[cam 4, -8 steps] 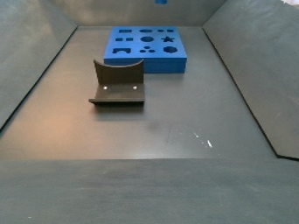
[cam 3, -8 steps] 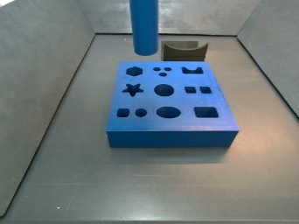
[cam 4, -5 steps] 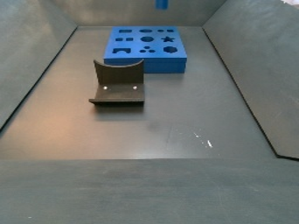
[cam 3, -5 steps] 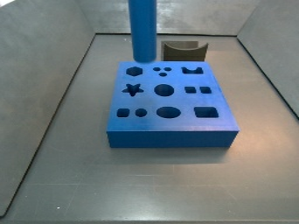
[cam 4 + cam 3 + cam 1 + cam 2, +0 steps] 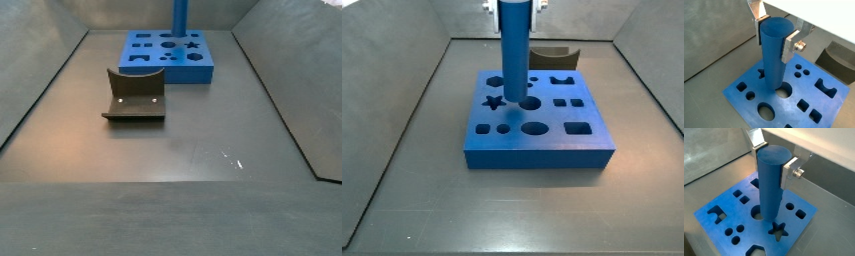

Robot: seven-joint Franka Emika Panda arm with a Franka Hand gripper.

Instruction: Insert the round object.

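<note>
The pincer grips the round object by its top, holding it upright over the blue block, its lower end at the round hole in the middle. To do this well: keep the peg vertical, centre it on that hole, then lower slowly, easing off if it binds

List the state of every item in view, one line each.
gripper: shut on the blue peg, above the block.
blue peg: upright, held, lower end at the block's round centre hole.
blue block: flat on the floor, holes unfilled.
fixture: standing on the floor, nothing on it.
</note>
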